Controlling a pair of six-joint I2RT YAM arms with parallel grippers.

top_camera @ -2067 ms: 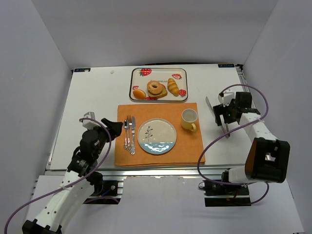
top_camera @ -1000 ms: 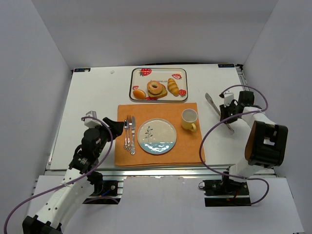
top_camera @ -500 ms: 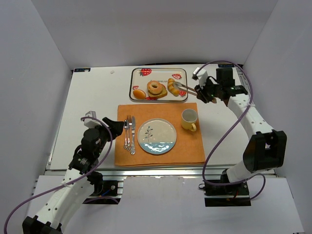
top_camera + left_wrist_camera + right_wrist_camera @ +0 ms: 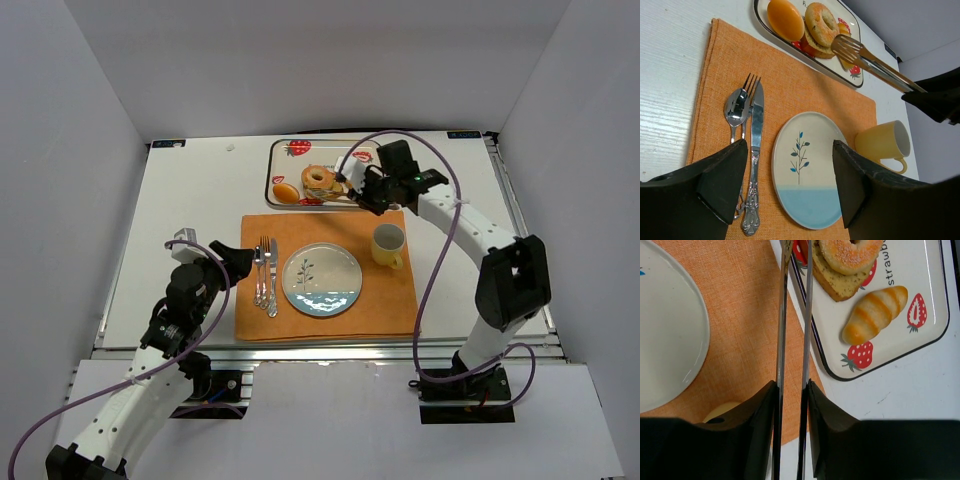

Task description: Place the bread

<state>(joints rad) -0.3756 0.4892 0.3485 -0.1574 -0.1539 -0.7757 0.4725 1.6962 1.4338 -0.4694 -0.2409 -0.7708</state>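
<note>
The bread lies on the strawberry tray [image 4: 276, 160]: a golden bagel [image 4: 319, 179] stacked on a brown slice [image 4: 331, 193]. The right wrist view shows the bagel [image 4: 850, 252] and slice [image 4: 837, 282] close up. My right gripper [image 4: 372, 195] is shut on metal tongs [image 4: 781, 315], their two arms pinched between its jaws [image 4: 792, 395]. The tongs' tip [image 4: 845, 47] hovers beside the bagel [image 4: 822, 22], and the tip looks slightly parted and empty. My left gripper [image 4: 240, 262] stands open over the placemat's left side, nothing between its fingers [image 4: 790, 180].
On the orange placemat [image 4: 300, 225] sit a white-and-blue plate [image 4: 322, 280], a yellow mug [image 4: 389, 245], and a fork, spoon and knife [image 4: 266, 275]. The tray also holds a round bun [image 4: 286, 192] and a croissant [image 4: 875, 315].
My right arm has swung from the table's right side over to the tray, carrying the tongs, whose tip now sits beside the bagel. The left arm has not moved.
</note>
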